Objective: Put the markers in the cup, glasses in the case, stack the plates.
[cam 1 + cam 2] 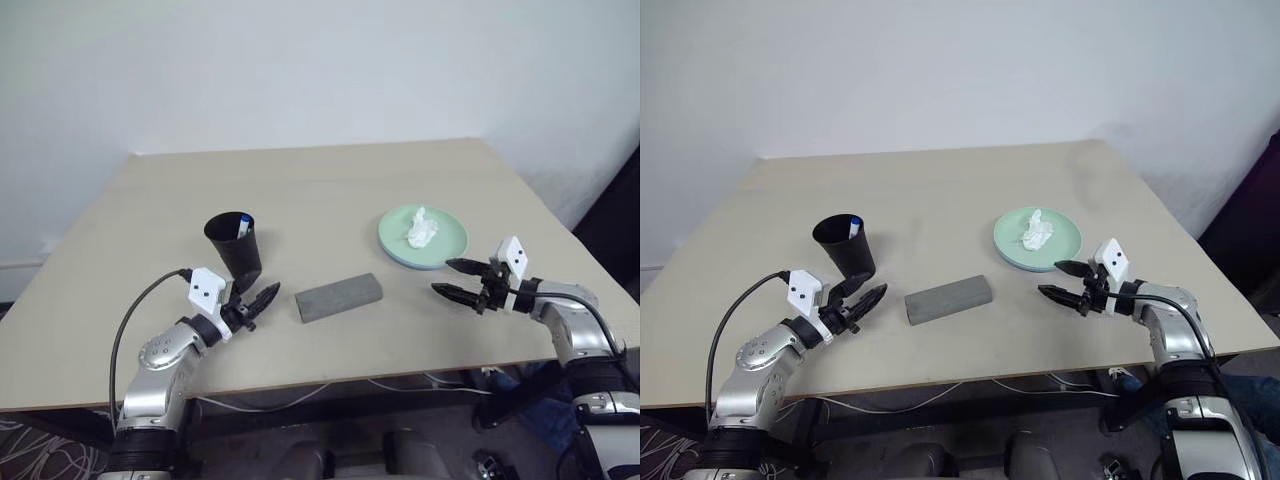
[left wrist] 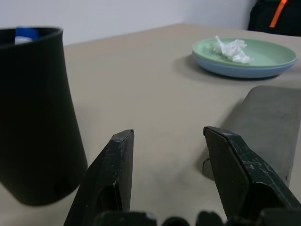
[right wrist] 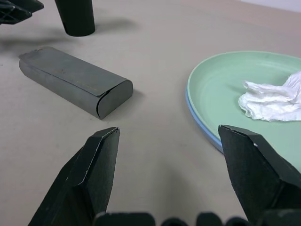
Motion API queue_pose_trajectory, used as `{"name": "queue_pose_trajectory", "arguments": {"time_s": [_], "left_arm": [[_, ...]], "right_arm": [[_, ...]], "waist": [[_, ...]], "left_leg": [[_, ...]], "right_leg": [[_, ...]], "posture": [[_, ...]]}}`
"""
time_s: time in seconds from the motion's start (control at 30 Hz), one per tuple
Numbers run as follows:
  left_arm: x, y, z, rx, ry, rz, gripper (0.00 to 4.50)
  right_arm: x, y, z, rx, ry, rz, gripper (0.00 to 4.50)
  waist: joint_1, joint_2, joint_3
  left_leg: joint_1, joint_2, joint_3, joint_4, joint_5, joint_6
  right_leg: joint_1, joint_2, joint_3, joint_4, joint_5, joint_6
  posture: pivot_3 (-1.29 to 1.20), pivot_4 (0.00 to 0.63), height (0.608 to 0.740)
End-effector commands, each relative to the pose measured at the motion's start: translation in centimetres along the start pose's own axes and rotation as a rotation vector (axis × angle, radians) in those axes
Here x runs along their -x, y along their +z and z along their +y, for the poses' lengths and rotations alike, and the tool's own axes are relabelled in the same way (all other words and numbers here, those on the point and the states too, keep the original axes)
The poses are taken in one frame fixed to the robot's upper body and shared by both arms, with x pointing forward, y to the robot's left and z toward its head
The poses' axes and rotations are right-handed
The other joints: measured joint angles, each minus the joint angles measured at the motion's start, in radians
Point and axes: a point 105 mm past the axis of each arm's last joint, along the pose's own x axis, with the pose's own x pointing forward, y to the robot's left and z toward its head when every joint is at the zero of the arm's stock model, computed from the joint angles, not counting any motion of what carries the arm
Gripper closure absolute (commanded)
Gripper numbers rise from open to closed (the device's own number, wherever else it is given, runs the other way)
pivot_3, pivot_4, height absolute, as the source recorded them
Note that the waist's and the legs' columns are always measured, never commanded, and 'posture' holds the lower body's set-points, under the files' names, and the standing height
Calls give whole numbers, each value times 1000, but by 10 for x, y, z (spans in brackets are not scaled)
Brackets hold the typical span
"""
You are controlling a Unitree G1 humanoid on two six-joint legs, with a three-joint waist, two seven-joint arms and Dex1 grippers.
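Beige table (image 1: 330, 190) | markers (image 1: 244, 227) in cup (image 1: 235, 250) | case (image 1: 338, 297) closed | plates (image 1: 423, 238) stacked | both grippers' jaws apart, empty; task looks done.

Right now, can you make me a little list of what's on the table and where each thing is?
cup: black cup, upright, marker with blue cap poking out inside
case: grey case, lid shut, lying between cup and plates
plates: green plate stacked on blue plate
tissue: crumpled white tissue on the green plate
left gripper: jaws open, empty, beside the cup
right gripper: jaws open, empty, near the plates
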Motion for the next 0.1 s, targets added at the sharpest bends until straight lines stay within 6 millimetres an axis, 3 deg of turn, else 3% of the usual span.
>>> {"name": "queue_pose_trajectory", "arguments": {"time_s": [0.03,0.1], "left_arm": [[1,17,1,-46,18,-57,2055],[0,16,1,-43,20,-56,2055]], "right_arm": [[-3,14,2,31,6,-40,845],[-4,15,2,31,7,-40,845]], "waist": [[0,0,0],[0,0,0]], "left_leg": [[0,0,0,0,0,0],[0,0,0,0,0,0]], "right_leg": [[0,0,0,0,0,0],[0,0,0,0,0,0]], "posture": [[0,0,740],[0,0,740]]}}
